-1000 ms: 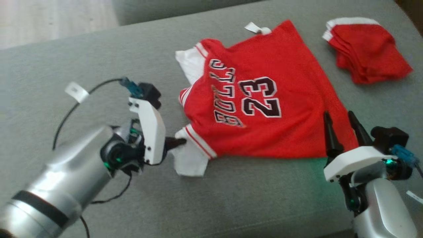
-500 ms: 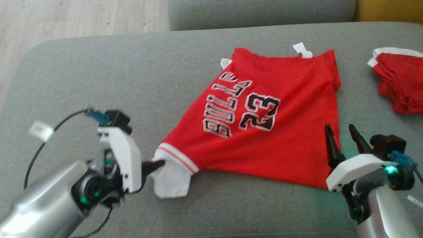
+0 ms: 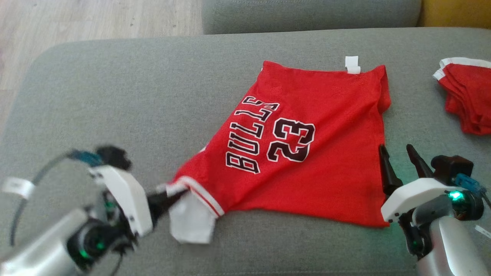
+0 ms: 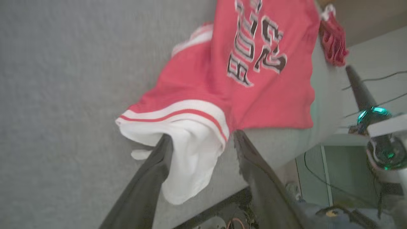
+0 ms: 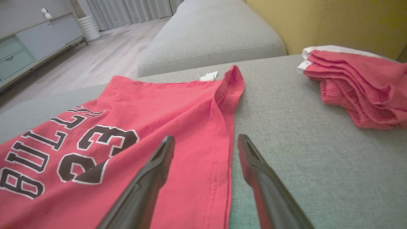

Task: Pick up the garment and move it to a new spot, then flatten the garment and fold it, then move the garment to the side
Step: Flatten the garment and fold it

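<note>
I have just let go. Half a second ago my left end effector [image 4: 203,140] was pinched shut on the white sleeve [image 3: 190,222]. Now its fingers stand wide apart, with the sleeve slack between them and draped against one finger. The pull drew the jersey [image 3: 307,153] out toward that end effector. The body now runs away from its tips in a long tapering shape and is flatter than it was a second ago. I judge the spreading pull finished and the flattening only partly done, because the sleeve right at the tips is still crumpled.

My right end effector [image 5: 206,140] is wide too and holds nothing. It hovers over the jersey's side seam, which passes between its fingers. A folded red pile [image 3: 466,96] sits well off to its outer side.

The jersey is thin red knit with a stitched seam, blocky black-and-white print, and a white cuff band carrying a red stripe. The sleeve is plain white and limp. A small white tag [image 3: 352,64] sticks out at the far edge. Underneath is a coarse grey woven sofa cushion [image 3: 115,96], which will probably drag on the cloth.
</note>
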You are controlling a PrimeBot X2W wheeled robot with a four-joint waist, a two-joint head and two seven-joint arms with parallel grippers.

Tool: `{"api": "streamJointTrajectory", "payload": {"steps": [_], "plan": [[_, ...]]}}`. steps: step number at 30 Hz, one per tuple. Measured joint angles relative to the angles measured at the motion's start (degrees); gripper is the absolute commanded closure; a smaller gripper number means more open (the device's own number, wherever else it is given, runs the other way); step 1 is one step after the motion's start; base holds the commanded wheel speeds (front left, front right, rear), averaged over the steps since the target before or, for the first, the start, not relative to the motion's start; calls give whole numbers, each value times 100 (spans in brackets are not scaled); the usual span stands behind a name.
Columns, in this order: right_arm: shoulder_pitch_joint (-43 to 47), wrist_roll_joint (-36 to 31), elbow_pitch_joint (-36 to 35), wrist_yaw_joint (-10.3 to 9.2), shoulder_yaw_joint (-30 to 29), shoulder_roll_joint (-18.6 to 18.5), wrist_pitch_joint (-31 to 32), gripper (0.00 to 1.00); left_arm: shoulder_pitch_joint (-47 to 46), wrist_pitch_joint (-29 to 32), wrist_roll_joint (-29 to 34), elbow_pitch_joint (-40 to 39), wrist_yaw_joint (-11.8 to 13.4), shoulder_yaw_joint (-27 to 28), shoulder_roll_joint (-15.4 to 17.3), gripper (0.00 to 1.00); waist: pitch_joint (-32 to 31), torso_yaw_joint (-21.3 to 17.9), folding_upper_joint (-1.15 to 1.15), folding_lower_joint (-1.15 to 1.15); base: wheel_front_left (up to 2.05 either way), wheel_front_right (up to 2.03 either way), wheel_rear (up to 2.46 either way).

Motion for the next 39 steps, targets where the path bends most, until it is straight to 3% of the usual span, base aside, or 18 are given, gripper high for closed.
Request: {"api": "streamJointTrajectory", "payload": {"steps": [5, 13, 18, 22, 26, 32, 39], "plan": [[1, 1, -42, 0, -31, -3, -7, 0, -456, -566, 23, -87, 97, 570, 77, 0, -24, -60, 0, 0, 0, 0, 0], [4, 36, -83, 0, -25, -22, 44, 0, -517, -1521, 840, -40, 189, 586, 67, 0, -16, -290, 0, 0, 0, 0, 0], [1, 43, -96, 0, 32, -91, 243, 0, -422, -2576, 1635, -5, 503, 592, 60, 0, -9, -311, 0, 0, 0, 0, 0], [0, 74, -105, 0, 60, -90, 269, 0, -145, -3185, 1924, 81, 697, 706, 56, 0, -19, -271, 0, 0, 0, 0, 0], [8, 91, -203, 0, 40, -90, 245, 0, 333, -3460, 2143, 159, 903, 958, 5, 0, -33, -195, 0, 0, 0, 0, 0], [252, 91, -476, 0, -114, -87, -147, 0, 1059, -3502, 3283, -79, 1137, 1701, -553, 0, -18, -165, 0, 0, 0, 0, 0], [489, 91, -804, 0, -99, -64, -726, 0, 2086, -3504, 4424, -244, 1070, 2558, -1240, 0, -63, -243, 0, 0, 0, 0, 0]]}}
